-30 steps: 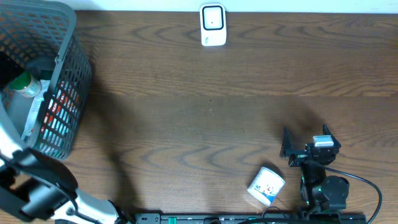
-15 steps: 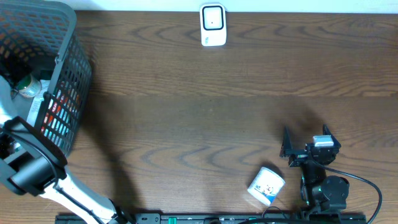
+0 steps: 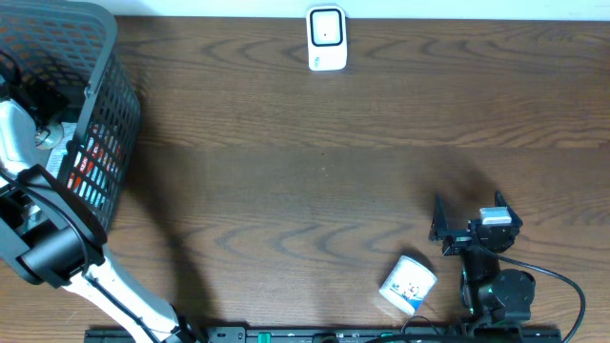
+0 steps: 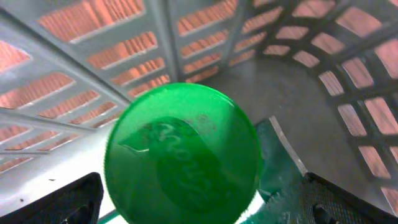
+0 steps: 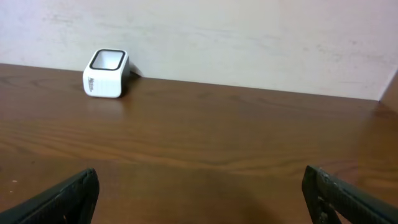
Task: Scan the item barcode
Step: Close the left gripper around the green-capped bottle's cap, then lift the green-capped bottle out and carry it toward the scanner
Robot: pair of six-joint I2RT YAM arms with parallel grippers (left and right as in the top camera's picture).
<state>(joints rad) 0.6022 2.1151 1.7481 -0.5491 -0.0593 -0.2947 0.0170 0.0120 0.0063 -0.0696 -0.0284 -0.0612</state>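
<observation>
The left arm is down inside the grey mesh basket at the left end of the desk. The left jaws are spread wide and empty, with a dark fingertip on either side of a green-capped bottle that stands in the basket right beneath them. That bottle looks to be the item to scan. I'd judge it stiff plastic and not heavy, though the cap is glossy and round, so it could slip or twist in a light pinch. The safer hold is probably square across the sides of the cap, or just under it on the neck if there is room. The mesh walls crowd it closely and other packets lie around it, so it wants a straight lift clear of the rim before any sideways move. Where its barcode sits I can't tell from here. Beyond the basket the wood is open all the way to the white scanner at the far edge. The right arm rests near the front right corner, the right jaws also spread with nothing between them, and a small white packet lies just beside it, well out of the path.
</observation>
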